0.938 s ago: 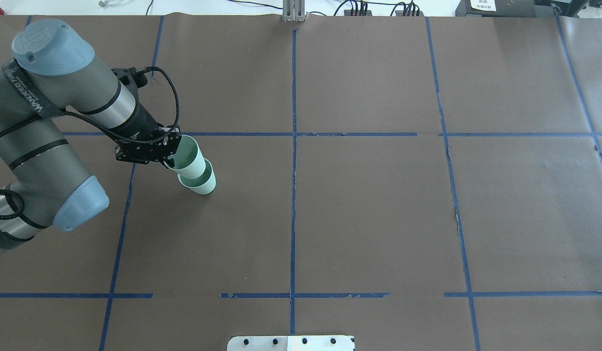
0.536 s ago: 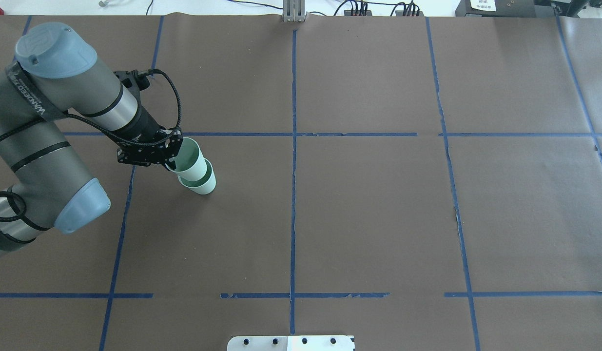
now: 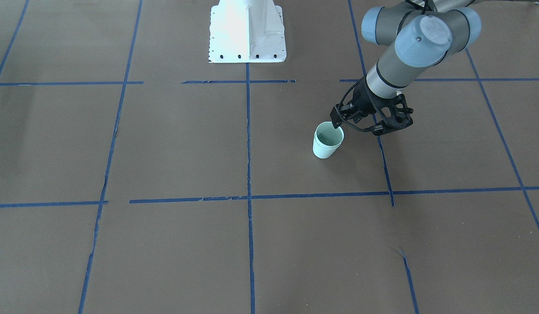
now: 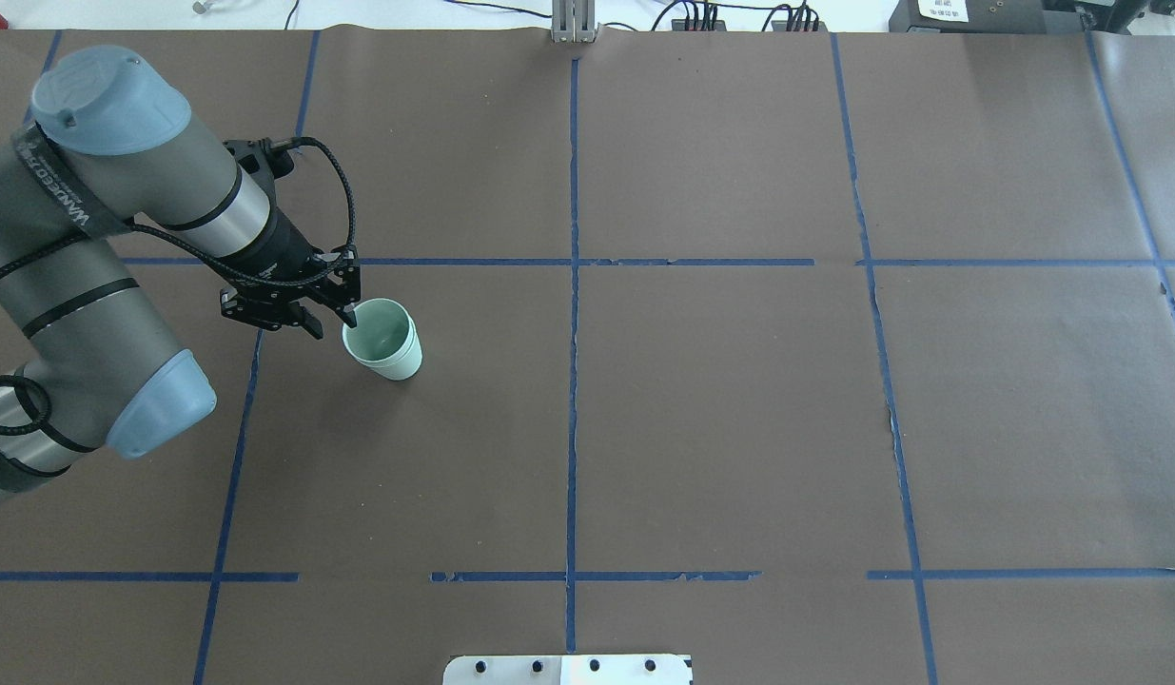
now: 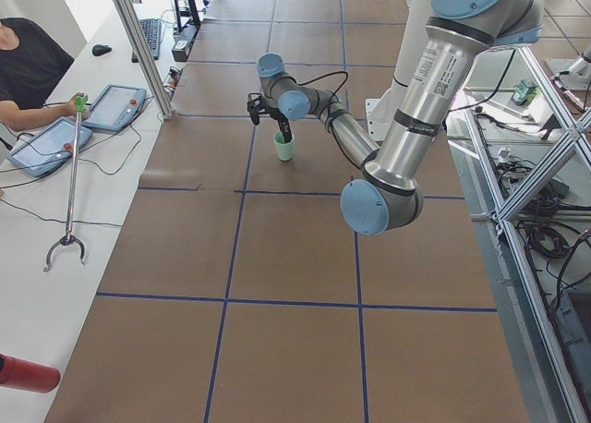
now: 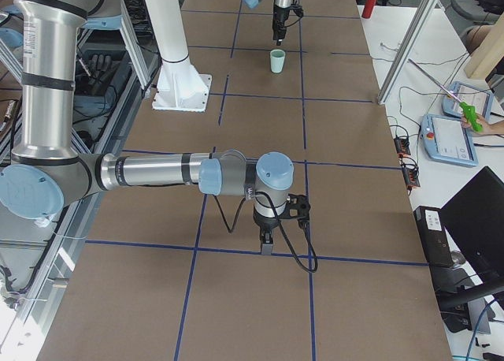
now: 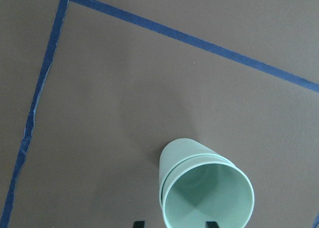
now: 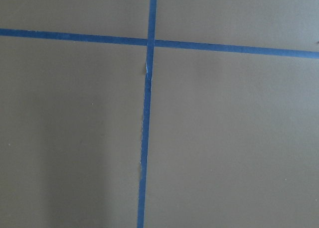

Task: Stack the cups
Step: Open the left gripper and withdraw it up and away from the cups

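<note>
Two pale mint-green cups (image 4: 385,342) stand nested, one inside the other, upright on the brown table left of centre. The stack also shows in the front view (image 3: 327,143) and in the left wrist view (image 7: 199,188), where both rims show. My left gripper (image 4: 332,322) is open and just above the near rim of the stack, holding nothing. Its two fingertips (image 7: 140,223) show spread apart at the bottom edge of the left wrist view. My right gripper (image 6: 266,247) hangs over bare table far from the cups, and I cannot tell whether it is open or shut.
Blue tape lines (image 4: 574,285) divide the brown table cover into a grid. The white robot base (image 3: 246,30) stands at the table's edge. An operator with tablets (image 5: 55,137) sits beyond the far side.
The upper cup, held tilted with its base in the lower cup, has dropped fully into it. My left gripper has opened and let go.
</note>
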